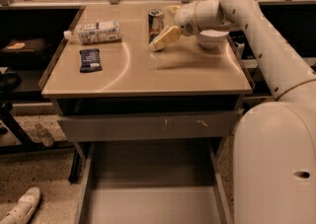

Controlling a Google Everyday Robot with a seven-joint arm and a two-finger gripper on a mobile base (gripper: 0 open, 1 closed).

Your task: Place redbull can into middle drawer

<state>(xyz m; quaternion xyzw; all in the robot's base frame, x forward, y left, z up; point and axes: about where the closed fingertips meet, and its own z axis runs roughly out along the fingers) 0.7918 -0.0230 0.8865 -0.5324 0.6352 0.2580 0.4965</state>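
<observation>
The redbull can (155, 20) stands upright at the back middle of the tan tabletop (148, 72). My gripper (168, 23) reaches in from the right at can height and is open. One cream finger (165, 38) lies low in front of the can's right side, and the other fingertip (173, 9) shows just behind it. The can stands at the left end of the gap; I cannot tell if the fingers touch it. The middle drawer (148, 201) is pulled out below the table and its grey floor is bare.
A plastic bottle with a white label (94, 31) lies at the back left. A dark snack bar (90, 60) lies in front of it. A white bowl (212, 38) sits under my wrist. The scratched grey drawer front (148, 125) is above the open drawer. A shoe (22, 207) is on the floor.
</observation>
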